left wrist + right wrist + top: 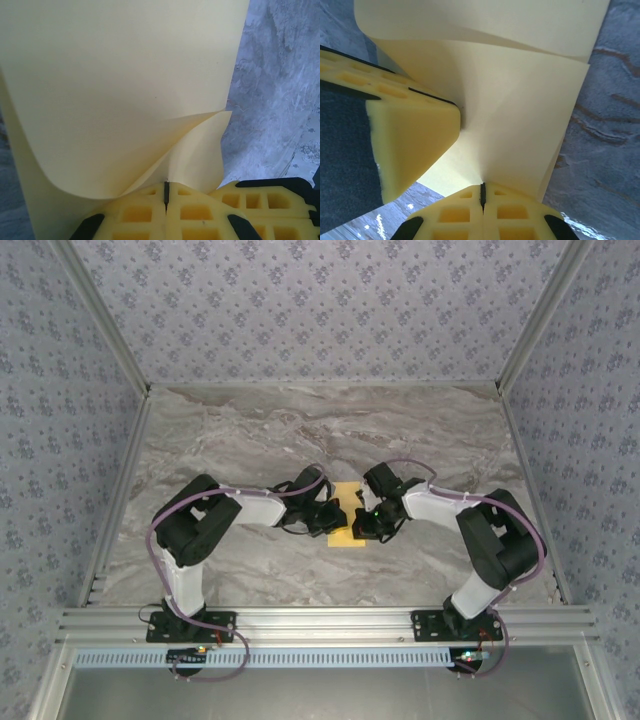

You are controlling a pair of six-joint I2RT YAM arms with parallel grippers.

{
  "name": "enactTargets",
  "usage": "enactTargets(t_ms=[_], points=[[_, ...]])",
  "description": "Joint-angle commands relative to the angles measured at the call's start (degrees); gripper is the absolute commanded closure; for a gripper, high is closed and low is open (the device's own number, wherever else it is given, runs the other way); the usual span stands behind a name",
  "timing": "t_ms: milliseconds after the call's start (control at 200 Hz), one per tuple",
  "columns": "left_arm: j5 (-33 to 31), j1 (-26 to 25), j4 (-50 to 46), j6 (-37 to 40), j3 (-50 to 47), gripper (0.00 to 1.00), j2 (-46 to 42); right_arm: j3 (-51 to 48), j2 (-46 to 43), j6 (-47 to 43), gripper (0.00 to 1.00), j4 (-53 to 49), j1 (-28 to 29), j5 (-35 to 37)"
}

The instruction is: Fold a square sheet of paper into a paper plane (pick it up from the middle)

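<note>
The left pincer (166, 194) and right pincer (482, 193) each pinch the paper (348, 506) tight from either side, apparently to bend a fold.

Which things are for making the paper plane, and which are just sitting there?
For the job: thin yellow square sheet of paper; left gripper and right gripper, both pinching it shut.
Just there: grey marbled tabletop; flowered wallpaper walls; silver metal rail.
</note>
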Motion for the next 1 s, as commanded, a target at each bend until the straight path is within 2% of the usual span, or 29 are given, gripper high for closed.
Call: enactTargets(t_ms=[0,470,789,994], points=[[-6.0,-0.3,-10.4,-1.0,-1.7,1.0,2.3,1.3,0.6,-1.5,1.0,-2.9,-0.1,2.7],[-6.7,-0.3,-11.6,-1.0,-1.5,1.0,2.7,-0.6,-0.1,-2.8,1.0,-4.5,-1.1,1.8],[-6.7,-0.3,-11.8,-0.8,-1.5,1.0,2.6,-4.6,-2.7,-3.4,1.0,-6.8,-1.7,2.0],[-6.7,-0.3,-11.7,-0.7,-1.4,1.0,2.5,-3.6,-5.3,-3.5,1.0,-7.9,-2.2,1.7]])
